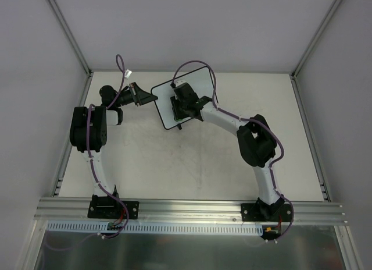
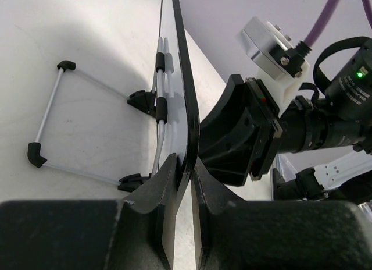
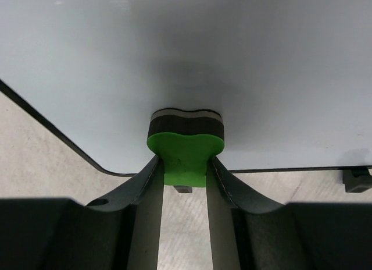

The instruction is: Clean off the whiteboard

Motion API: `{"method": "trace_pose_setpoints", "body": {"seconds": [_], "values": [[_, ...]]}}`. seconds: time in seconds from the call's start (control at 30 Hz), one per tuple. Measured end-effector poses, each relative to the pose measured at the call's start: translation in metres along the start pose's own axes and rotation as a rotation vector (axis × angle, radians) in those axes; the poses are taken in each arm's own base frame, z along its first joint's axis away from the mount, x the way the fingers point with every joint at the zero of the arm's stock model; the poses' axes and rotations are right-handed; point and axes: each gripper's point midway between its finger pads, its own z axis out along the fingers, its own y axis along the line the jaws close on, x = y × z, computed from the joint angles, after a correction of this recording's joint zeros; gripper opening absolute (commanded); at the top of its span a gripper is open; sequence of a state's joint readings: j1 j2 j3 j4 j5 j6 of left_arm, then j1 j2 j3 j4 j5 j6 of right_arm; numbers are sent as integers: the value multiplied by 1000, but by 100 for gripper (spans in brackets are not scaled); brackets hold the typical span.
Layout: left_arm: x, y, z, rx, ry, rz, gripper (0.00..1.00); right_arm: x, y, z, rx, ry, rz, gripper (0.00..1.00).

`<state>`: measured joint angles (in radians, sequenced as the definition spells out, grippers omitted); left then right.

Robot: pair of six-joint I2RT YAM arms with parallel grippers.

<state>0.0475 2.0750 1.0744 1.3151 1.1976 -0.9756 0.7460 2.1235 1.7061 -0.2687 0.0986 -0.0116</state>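
The whiteboard [image 1: 200, 84] stands at the back middle of the table, tilted on its stand. My left gripper [image 1: 152, 99] is shut on the board's left edge. In the left wrist view the board [image 2: 185, 95] shows edge-on, with the gripper [image 2: 186, 168] clamped on its black rim. My right gripper [image 1: 177, 110] is in front of the board's face. It is shut on a green eraser [image 3: 185, 151], whose dark felt side is pressed against the board [image 3: 186, 49] near its lower edge. The board face in the right wrist view looks blank.
The board's wire stand [image 2: 52, 124] with black feet rests on the table behind it. The right wrist's camera and body [image 2: 302, 124] are close to the board's front. Grey walls with an aluminium frame [image 1: 70, 31] surround the table.
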Motion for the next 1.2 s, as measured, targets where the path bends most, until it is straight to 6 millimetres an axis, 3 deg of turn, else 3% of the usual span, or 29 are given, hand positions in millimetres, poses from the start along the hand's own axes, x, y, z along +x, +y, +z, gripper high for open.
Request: {"method": "trace_pose_setpoints", "body": {"seconds": [0.13,0.33,0.9,1.07,1.2], "values": [[0,0,0,0,0,0,0,0,6,0,-6,-7,-8,0],[0,0,0,0,0,0,0,-4,-4,1,-13,-6,28,0],[1,0,1,2,4,0,0,-24,-115,2,81,-24,206,0],[2,-1,0,4,7,0,0,-26,-134,1,108,-31,228,0],[2,-1,0,4,7,0,0,-27,-138,1,114,-34,216,1]]}}
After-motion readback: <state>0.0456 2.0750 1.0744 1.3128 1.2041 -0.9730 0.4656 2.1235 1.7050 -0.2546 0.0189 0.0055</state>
